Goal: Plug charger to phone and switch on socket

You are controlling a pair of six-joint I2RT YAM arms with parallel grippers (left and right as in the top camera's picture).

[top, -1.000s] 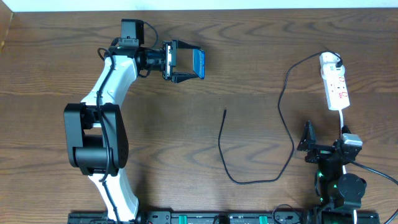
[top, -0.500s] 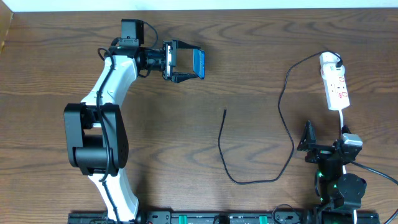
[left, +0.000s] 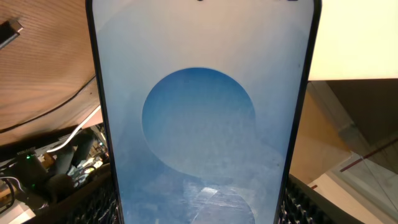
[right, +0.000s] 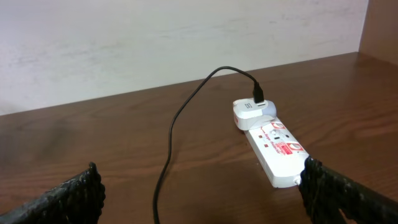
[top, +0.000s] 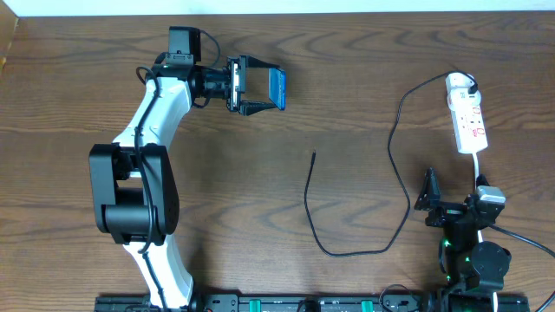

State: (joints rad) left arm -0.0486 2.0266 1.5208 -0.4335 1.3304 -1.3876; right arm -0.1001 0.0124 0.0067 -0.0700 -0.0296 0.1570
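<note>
My left gripper (top: 262,88) is shut on the phone (top: 277,87) and holds it on edge above the table's far left-centre. Its blue screen fills the left wrist view (left: 199,118), with my fingers (left: 199,205) at either side. The charger's black cable (top: 395,165) runs from its plug in the socket (top: 466,117) at the far right, loops down, and ends with its loose tip (top: 314,155) on the table's middle. My right gripper (top: 442,206) is open and empty near the front right. In the right wrist view the socket (right: 273,146) and cable (right: 171,143) lie ahead.
The socket's white cord (top: 478,165) runs toward my right arm's base. The left arm (top: 143,156) spans the table's left side. A pale wall (right: 174,37) stands behind the table's far edge.
</note>
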